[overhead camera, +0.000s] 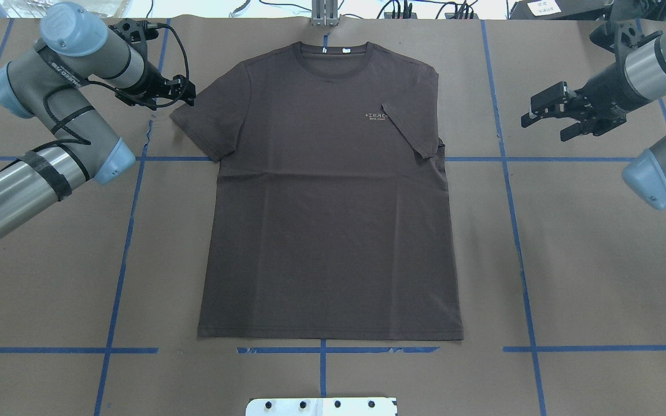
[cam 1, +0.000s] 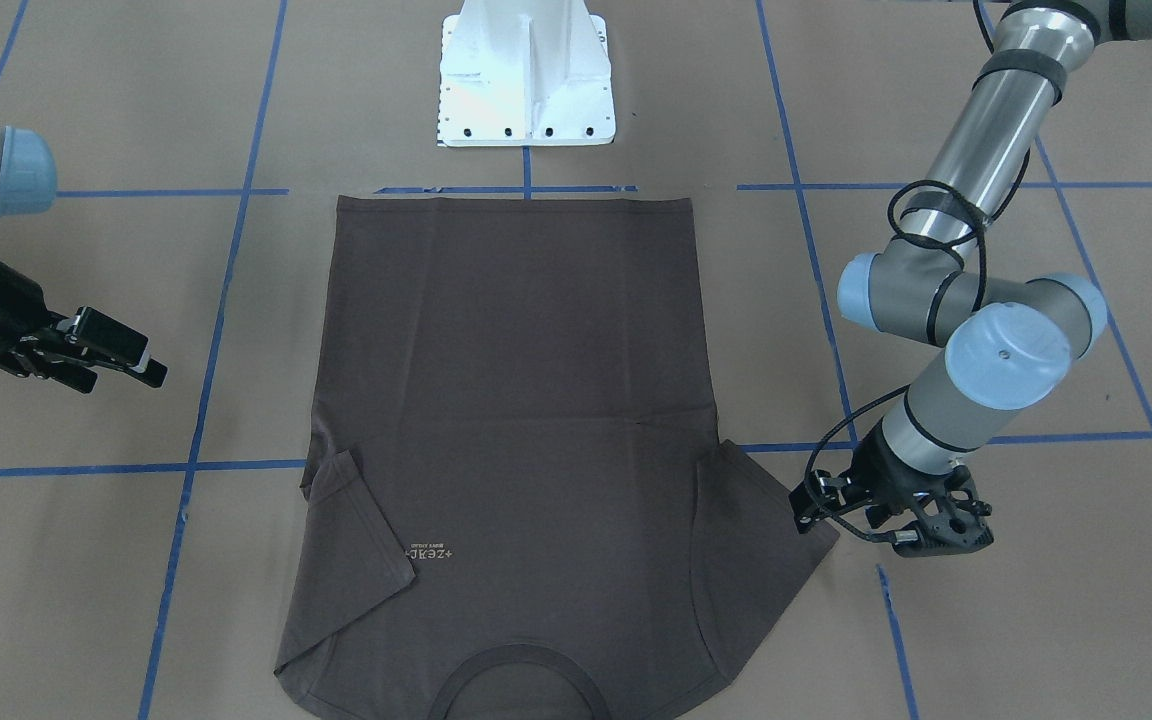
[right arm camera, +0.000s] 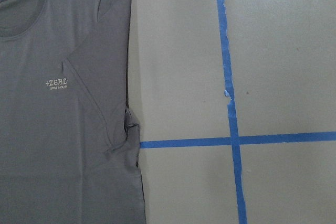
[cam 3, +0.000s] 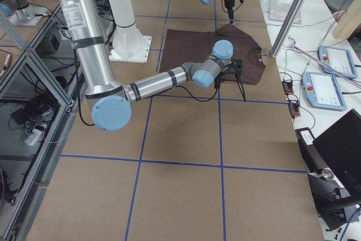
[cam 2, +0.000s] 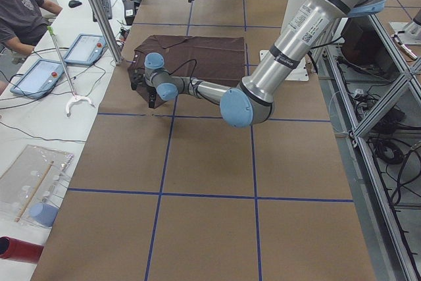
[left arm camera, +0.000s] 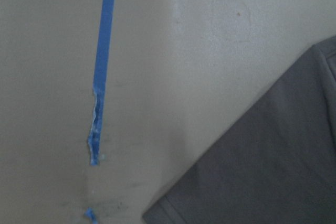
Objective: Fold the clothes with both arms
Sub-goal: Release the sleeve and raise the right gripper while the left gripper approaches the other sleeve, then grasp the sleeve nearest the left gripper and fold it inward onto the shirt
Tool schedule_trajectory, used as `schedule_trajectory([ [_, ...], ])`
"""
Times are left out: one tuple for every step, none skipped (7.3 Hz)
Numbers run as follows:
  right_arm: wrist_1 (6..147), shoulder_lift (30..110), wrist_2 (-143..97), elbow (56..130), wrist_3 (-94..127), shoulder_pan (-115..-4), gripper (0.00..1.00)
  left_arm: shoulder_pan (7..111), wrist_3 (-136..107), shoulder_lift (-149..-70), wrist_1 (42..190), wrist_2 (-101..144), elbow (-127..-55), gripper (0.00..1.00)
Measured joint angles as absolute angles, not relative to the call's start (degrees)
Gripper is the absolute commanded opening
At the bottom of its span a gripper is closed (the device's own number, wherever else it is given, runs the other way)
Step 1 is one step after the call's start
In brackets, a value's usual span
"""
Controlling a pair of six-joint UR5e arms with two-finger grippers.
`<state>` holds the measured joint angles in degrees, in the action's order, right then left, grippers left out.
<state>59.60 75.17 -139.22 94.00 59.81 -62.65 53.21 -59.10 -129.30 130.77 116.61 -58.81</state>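
The left arm [overhead camera: 50,86] is bending low, its left gripper [overhead camera: 189,94] sitting just beside the T-shirt [overhead camera: 333,202] sleeve, opening unclear; the right gripper [overhead camera: 535,115] is hovering well apart, jaws wide.

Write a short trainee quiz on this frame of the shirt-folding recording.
1. True or false: both sleeves of the T-shirt are folded in over its body.
2. Which arm's tool is right beside a sleeve's edge? A. the left B. the right C. neither
3. Fill in: the collar lies at the end ____ from the white pedestal.
Key: 1 false, only the right-side sleeve is folded in. 2 A, the left tool; the right tool hangs clear of the shirt. 3 farthest.
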Motion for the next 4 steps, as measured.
schedule_trajectory([
  [59.55, 75.38, -139.26, 94.05, 59.59, -62.76, 1.00, 52.99, -59.14, -129.80, 131.39, 116.16, -57.68, 0.85],
  [59.50, 75.65, -139.19, 94.17, 59.62, -62.83, 1.00, 52.62, -59.14, -130.03, 131.67, 115.88, -57.07, 0.82],
  [59.47, 75.85, -139.05, 94.25, 59.67, -62.83, 1.00, 52.08, -59.19, -130.12, 131.75, 115.16, -56.65, 0.68],
  [59.47, 75.89, -139.02, 94.27, 59.75, -62.87, 1.00, 51.65, -59.27, -130.14, 131.76, 114.28, -56.38, 0.51],
])
